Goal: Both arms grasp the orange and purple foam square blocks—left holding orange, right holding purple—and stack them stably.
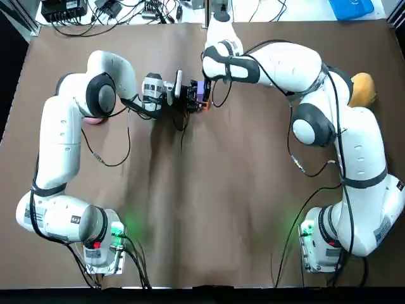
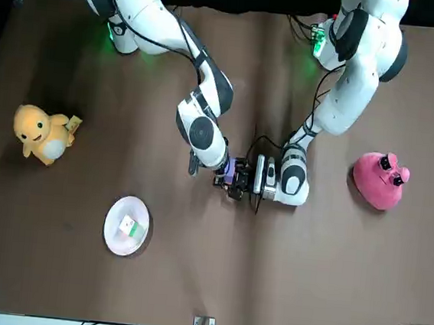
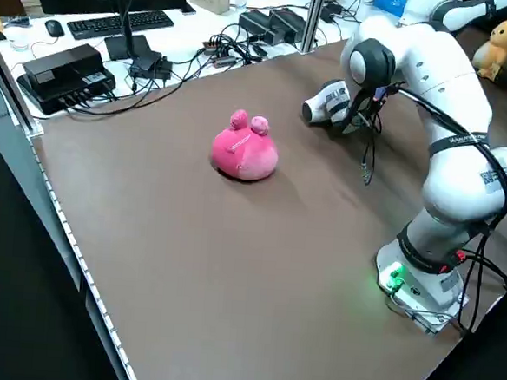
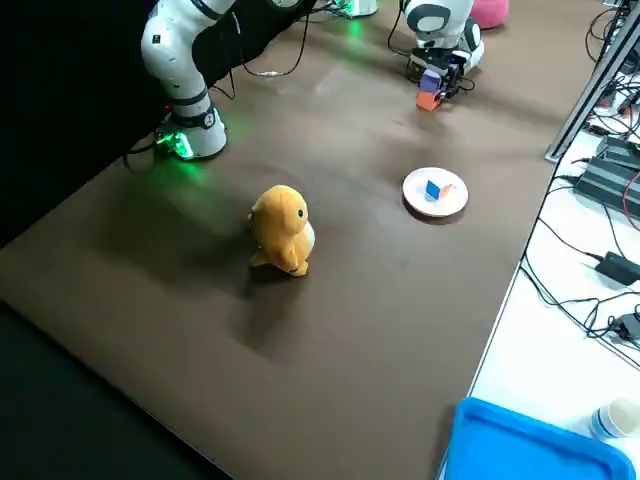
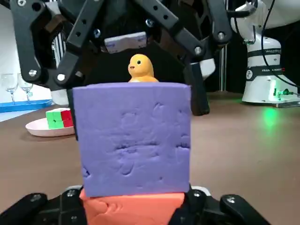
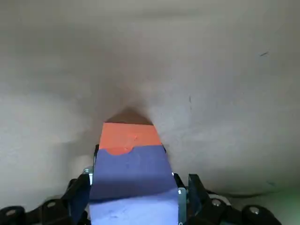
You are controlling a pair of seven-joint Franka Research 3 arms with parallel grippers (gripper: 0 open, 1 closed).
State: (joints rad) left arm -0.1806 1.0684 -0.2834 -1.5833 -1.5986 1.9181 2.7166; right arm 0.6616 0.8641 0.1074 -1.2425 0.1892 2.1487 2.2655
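The purple foam block (image 5: 133, 138) sits squarely on top of the orange foam block (image 5: 133, 208), low over the table near its far middle. My left gripper (image 1: 192, 100) reaches in sideways from the left and is shut on the orange block. My right gripper (image 6: 136, 199) comes down from above, shut on the purple block (image 6: 133, 176), with the orange block (image 6: 131, 136) showing beyond it. The right side view shows the stack as purple (image 4: 432, 83) over orange (image 4: 427, 100). In the front view the purple block (image 2: 240, 169) lies between both hands.
A pink plush toy (image 2: 380, 180) lies beside the left arm. A yellow duck plush (image 2: 41, 134) stands beyond the right arm. A white plate (image 2: 114, 233) with a small cube sits toward the table's far edge. Cables and electronics lie past that edge.
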